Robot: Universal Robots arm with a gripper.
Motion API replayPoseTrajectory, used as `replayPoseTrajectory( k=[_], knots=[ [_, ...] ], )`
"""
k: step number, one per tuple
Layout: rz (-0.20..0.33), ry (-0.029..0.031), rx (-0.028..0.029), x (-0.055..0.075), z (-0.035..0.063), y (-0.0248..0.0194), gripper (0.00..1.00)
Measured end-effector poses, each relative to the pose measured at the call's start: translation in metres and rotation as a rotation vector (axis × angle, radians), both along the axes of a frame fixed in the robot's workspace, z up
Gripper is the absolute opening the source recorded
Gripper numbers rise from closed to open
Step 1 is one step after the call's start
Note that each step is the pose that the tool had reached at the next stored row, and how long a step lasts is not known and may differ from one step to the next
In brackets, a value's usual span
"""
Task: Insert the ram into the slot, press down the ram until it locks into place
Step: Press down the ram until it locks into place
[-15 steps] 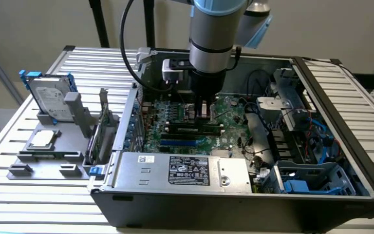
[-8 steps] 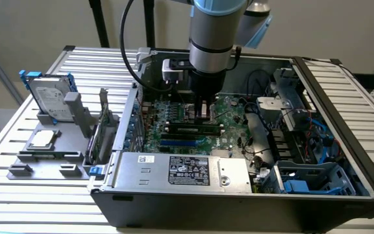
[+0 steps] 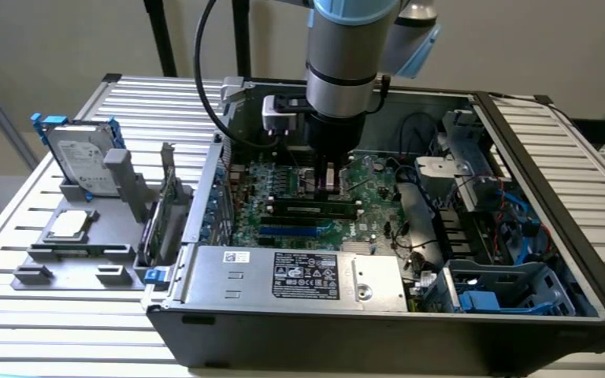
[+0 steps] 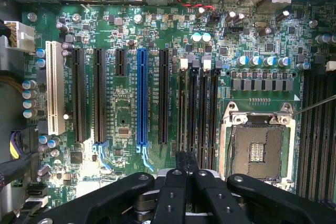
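Slatted metal surface (image 3: 566,134) carries an open PC case (image 3: 387,331). A grey tray (image 3: 72,256) with a hard drive (image 3: 79,157) sits at 9 o'clock of the case in the exterior view.

The arm (image 3: 350,47) reaches straight down into the case, over the motherboard (image 3: 281,177). The power supply (image 3: 297,276) lies at 6 o'clock of the board.

The ram (image 3: 308,209) lies lengthwise in a black slot (image 3: 358,206) mid-board, with a blue slot (image 3: 292,231) just beside it at 6 o'clock.

End effector (image 3: 329,179) hangs just at 12 o'clock of the ram. Fingers are together, with nothing seen clamped between them. Contact with the ram: cannot tell.

In the wrist view the closed tip (image 4: 186,163) sits over one end of the four parallel black sockets (image 4: 202,108).
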State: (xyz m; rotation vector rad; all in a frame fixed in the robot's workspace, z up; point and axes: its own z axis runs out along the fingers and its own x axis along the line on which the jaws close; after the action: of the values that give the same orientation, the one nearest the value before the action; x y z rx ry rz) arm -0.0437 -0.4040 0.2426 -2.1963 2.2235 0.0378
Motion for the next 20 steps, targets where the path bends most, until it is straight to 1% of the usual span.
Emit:
replayPoseTrajectory(
  k=[3,9,20],
  knots=[
    [0.000,-0.0001,0.0000,-0.0002,0.0000,0.0001,0.11],
    [0.000,0.0000,0.0000,-0.0030,-0.0008,0.0021,0.11],
    [0.000,0.0000,0.0000,-0.0045,-0.0078,0.0041,0.11]
  ],
)
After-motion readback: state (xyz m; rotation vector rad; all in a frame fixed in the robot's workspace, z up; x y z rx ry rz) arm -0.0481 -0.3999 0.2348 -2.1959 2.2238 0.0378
